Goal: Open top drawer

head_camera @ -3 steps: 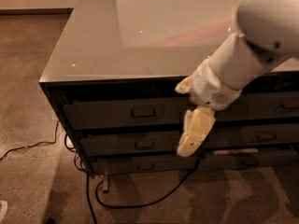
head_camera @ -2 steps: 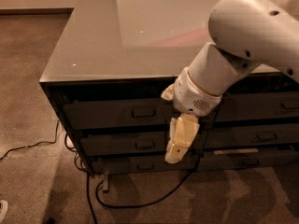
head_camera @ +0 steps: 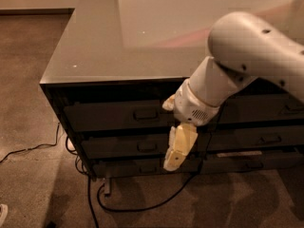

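Observation:
The top drawer point(head_camera: 111, 116) is the dark-grey front just under the cabinet top on the left, and it sits flush and closed. Its rectangular metal loop handle point(head_camera: 145, 114) is at the middle of the front. My gripper point(head_camera: 173, 163) hangs from the white arm point(head_camera: 237, 61) and points down in front of the lower drawer fronts. It is below and to the right of the top drawer's handle and does not touch it. The arm hides the right end of the top drawer.
The cabinet has a glossy grey top point(head_camera: 142, 32) and two lower drawer fronts point(head_camera: 123, 146) under the top one. More drawers point(head_camera: 266, 139) stand to the right. Black cables point(head_camera: 142, 205) trail over the carpet at the cabinet's foot and to the left.
The arm and gripper have moved left across the drawer fronts, closer to the left column's handles. The drawers have not moved.

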`<state>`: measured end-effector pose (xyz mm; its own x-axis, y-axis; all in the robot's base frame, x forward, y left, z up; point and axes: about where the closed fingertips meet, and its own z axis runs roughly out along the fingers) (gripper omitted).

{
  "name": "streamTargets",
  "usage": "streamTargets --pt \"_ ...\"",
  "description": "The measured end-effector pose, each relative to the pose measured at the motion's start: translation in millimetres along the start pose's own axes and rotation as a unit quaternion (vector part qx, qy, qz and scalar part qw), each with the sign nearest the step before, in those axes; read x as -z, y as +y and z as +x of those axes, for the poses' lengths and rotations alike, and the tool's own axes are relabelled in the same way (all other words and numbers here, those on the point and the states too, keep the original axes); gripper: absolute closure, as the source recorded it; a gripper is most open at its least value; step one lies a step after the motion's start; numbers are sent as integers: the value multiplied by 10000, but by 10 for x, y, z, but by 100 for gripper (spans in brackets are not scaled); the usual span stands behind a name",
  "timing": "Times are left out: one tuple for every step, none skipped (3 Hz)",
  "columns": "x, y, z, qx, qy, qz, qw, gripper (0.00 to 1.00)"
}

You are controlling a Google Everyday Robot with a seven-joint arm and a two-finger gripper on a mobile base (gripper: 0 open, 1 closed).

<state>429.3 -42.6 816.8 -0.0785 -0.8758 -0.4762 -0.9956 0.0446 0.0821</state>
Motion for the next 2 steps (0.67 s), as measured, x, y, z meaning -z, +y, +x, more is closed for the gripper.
streamTargets --pt "-415 -154 78 -141 -58 -203 9997 0" --pt "-677 -398 152 -321 -152 -215 9991 0"
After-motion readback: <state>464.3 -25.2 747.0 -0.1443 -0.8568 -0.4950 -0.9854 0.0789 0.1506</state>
